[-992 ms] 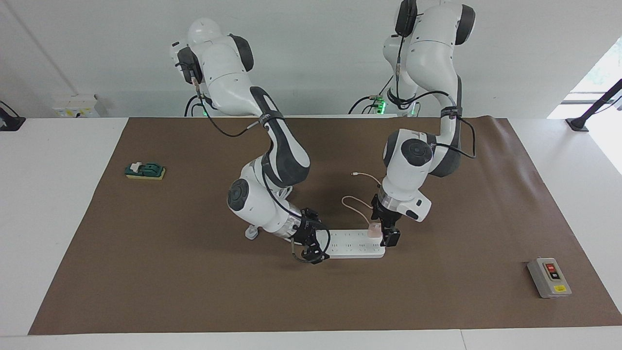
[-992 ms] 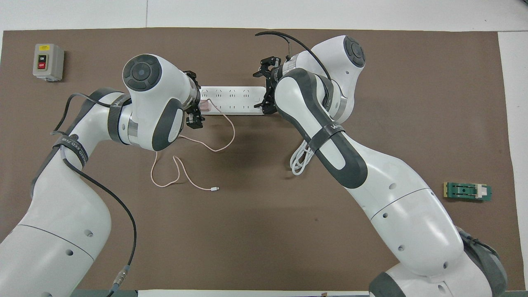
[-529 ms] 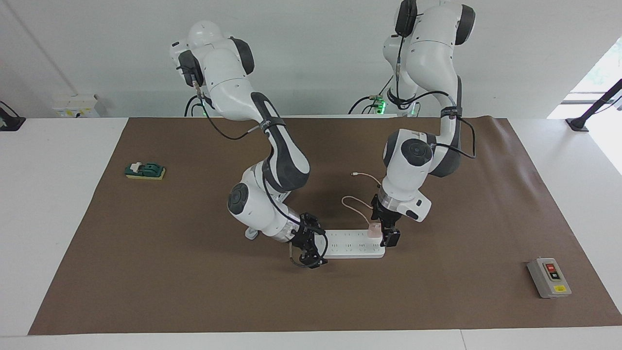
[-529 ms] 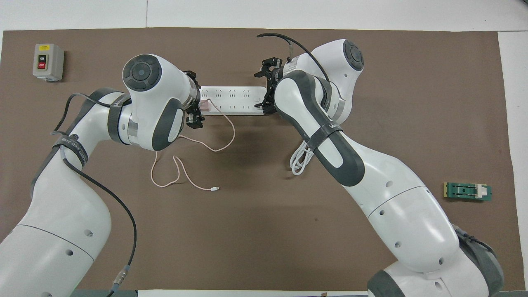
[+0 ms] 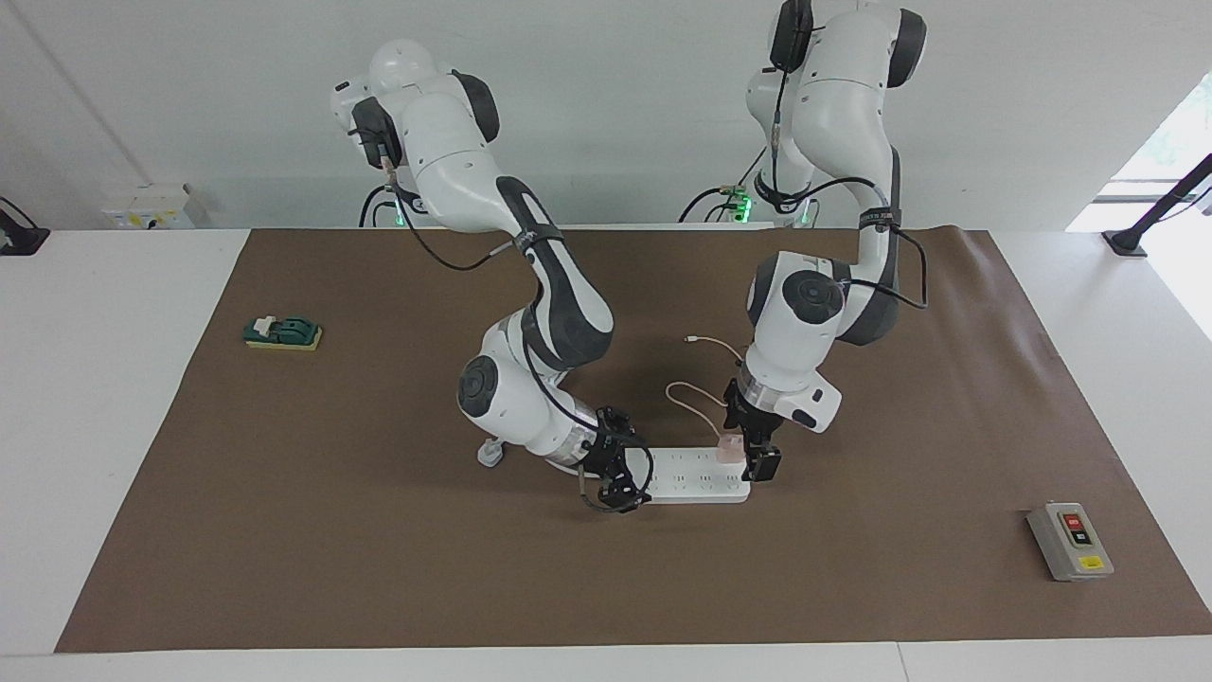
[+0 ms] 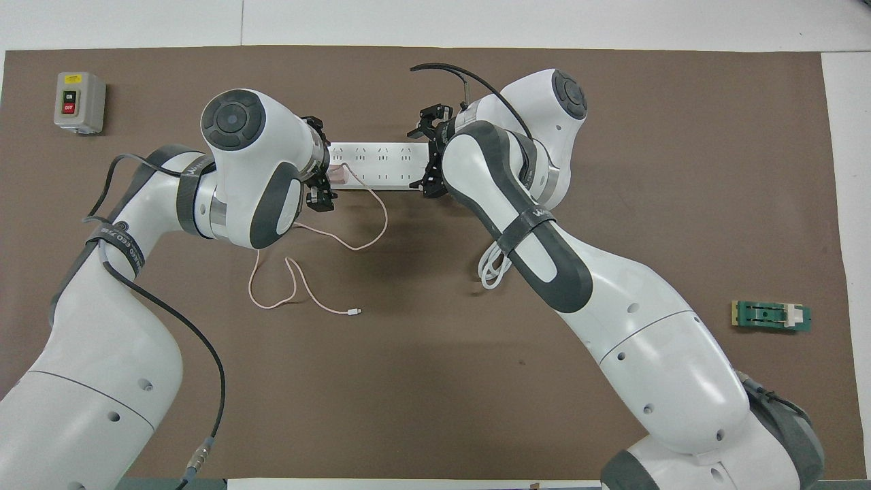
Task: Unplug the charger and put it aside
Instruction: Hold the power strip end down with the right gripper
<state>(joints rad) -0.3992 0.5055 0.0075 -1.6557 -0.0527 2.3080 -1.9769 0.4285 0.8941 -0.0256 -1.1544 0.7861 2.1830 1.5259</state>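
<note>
Sliding along the power strip (image 5: 694,475) toward three o'clock in the facing view, the right gripper (image 5: 620,478) had bracketed its end, fingers spread. The left gripper (image 5: 748,445) stayed motionless, fingers spread around the charger (image 5: 728,449), which was still plugged in, so the pull had not begun.

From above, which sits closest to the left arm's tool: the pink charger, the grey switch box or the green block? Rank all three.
From the left tool:
1. Charger, plugged into the strip, right at the tool.
2. Switch box, at the left arm's end.
3. Green block, at the right arm's end.

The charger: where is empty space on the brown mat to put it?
Bare mat lies between the power strip and the grey switch box, also toward the green block. Crowded at the strip: left gripper, right gripper, pink cable.
</note>
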